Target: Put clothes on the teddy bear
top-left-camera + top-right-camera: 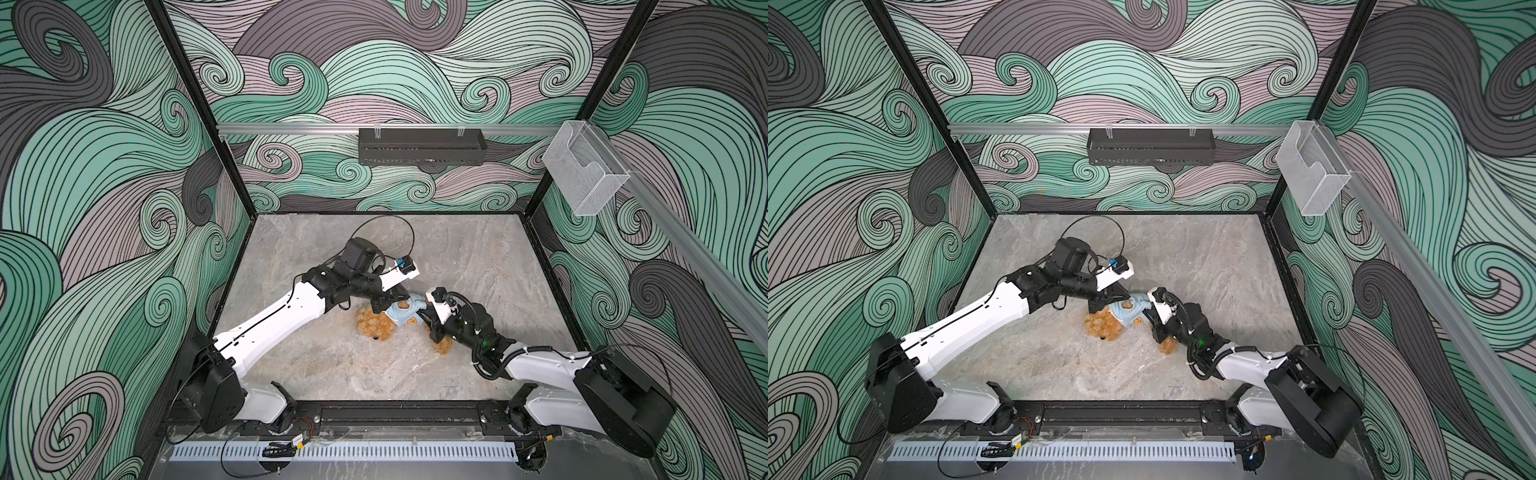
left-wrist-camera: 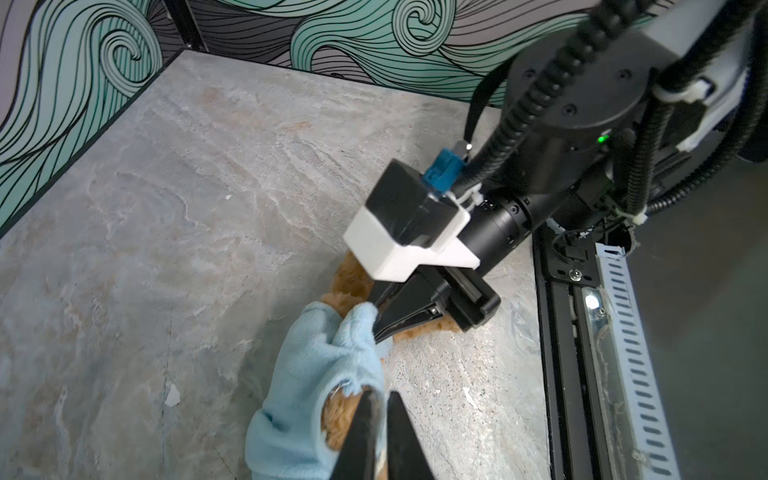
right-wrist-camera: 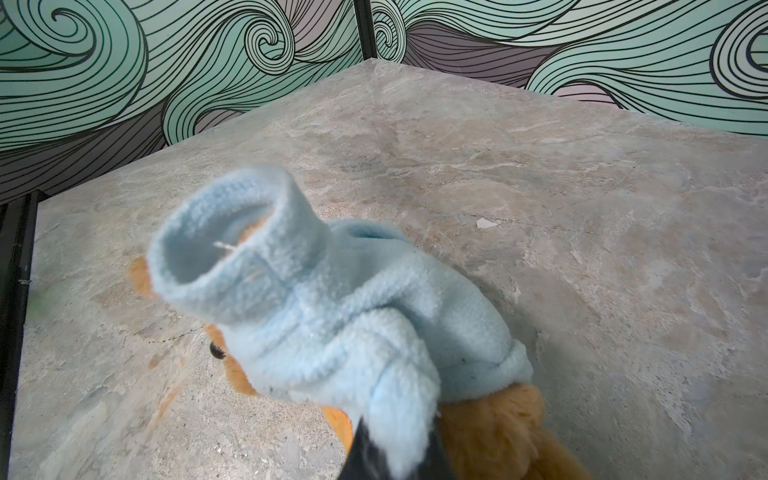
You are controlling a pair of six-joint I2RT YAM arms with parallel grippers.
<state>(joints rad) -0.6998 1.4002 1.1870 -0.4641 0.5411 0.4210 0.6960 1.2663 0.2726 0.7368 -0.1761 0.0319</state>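
The teddy bear (image 1: 374, 326) lies mid-table with golden-brown fur, its head toward the front-left and a leg (image 1: 442, 345) toward the right. A light-blue garment (image 1: 405, 316) covers its body in both top views (image 1: 1127, 313). My left gripper (image 2: 381, 392) is nearly closed, hovering empty above a sleeve opening where fur (image 2: 340, 419) shows. My right gripper (image 3: 397, 440) is shut on a bunched fold of the garment (image 3: 332, 316) beside the bear's fur (image 3: 494, 432). An open cuff (image 3: 224, 249) stands up in the right wrist view. Both grippers meet over the bear (image 1: 399, 300) (image 1: 422, 313).
The grey marble table (image 1: 478, 270) is enclosed by patterned walls on three sides. A black tray (image 1: 422, 145) hangs on the back rail and a clear plastic holder (image 1: 584, 170) on the right rail. The arm bases sit along the black front rail (image 1: 399, 415).
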